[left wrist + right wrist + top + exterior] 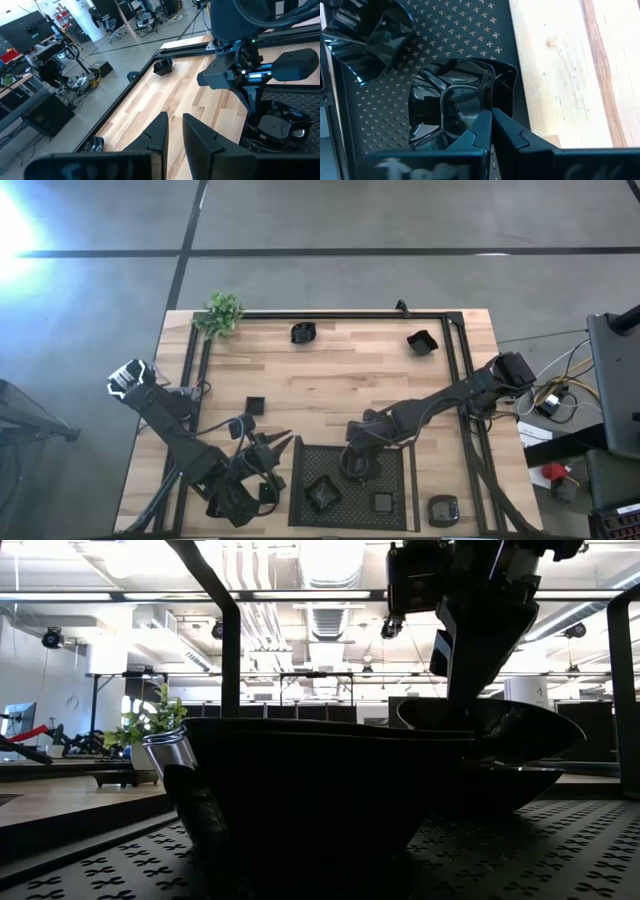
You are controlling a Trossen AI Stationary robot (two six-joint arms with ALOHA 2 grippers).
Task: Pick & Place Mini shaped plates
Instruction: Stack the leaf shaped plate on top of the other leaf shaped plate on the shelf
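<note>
Right wrist view has the right claw (491, 127) closed on a thin lip of one plate (451, 100), the fingers pinched nearly together over the tray (465, 35). I'd call that a shallow bite. The plate is glossy and slick, so it could slide out of the pinch or swing down on the way. If the claw lets go while the plate is tilted, I'd expect it to rock or flip on the mesh. There looks to be a second rim just past the held one, so two plates may be nested. I cannot tell for sure, and I cannot tell whether the plate is resting on the mesh or just clear of it.

The plate itself is small, black and shiny. It has a squarish well and faceted, flaring walls that catch the ceiling lights.

A little beyond the claw, on the same tray, sits a neighbour plate (367, 37) with a wavy rim, close enough to be bumped by a sideways drift. To the claw's other side the bare table (560, 75) begins.

Farther off, the left claw (272, 446) waits just outside the tray's corner, fingers slightly parted and holding nothing. Well away, loose plates lie near the table's middle (256, 406) and along its far edge (303, 332).
</note>
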